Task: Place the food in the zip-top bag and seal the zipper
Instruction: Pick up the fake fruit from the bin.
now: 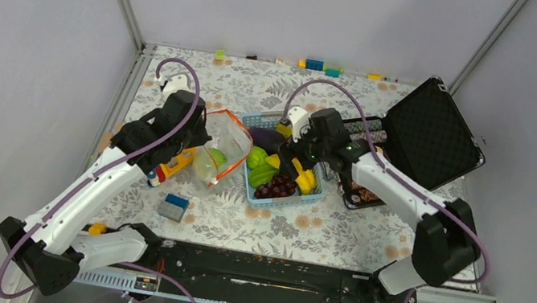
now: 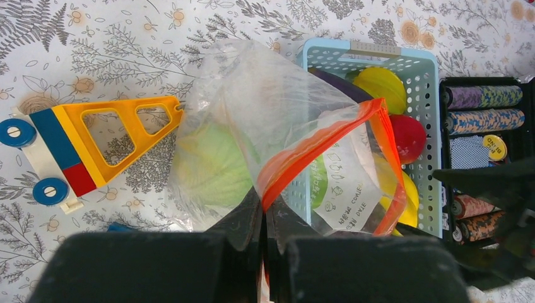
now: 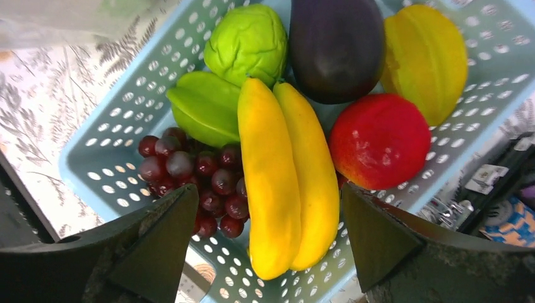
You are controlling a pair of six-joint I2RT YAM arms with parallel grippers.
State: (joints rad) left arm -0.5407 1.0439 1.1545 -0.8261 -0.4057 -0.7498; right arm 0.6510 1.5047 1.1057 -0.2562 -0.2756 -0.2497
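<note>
The clear zip-top bag (image 1: pixel 229 135) (image 2: pixel 271 101) lies left of the blue basket, its mouth held open toward it. My left gripper (image 1: pixel 198 136) (image 2: pixel 265 205) is shut on the orange-red zipper (image 2: pixel 315 142) at the bag's mouth. A pale green head (image 2: pixel 208 164) sits inside the bag. My right gripper (image 1: pixel 300 161) (image 3: pixel 268 192) hangs open over the basket, its fingers either side of the yellow banana (image 3: pixel 284 170). Beside the banana lie dark grapes (image 3: pixel 189 167), a red apple (image 3: pixel 378 139), green pieces (image 3: pixel 202 104) and a green cabbage-like head (image 3: pixel 246 41).
The light-blue basket (image 1: pixel 286 200) (image 3: pixel 94 170) also holds a purple eggplant (image 3: pixel 334 44) and a yellow star fruit (image 3: pixel 426 57). An open black case (image 1: pixel 431 132) with poker chips stands right of it. A toy truck (image 2: pixel 94 139) and a blue block (image 1: pixel 175 206) lie left.
</note>
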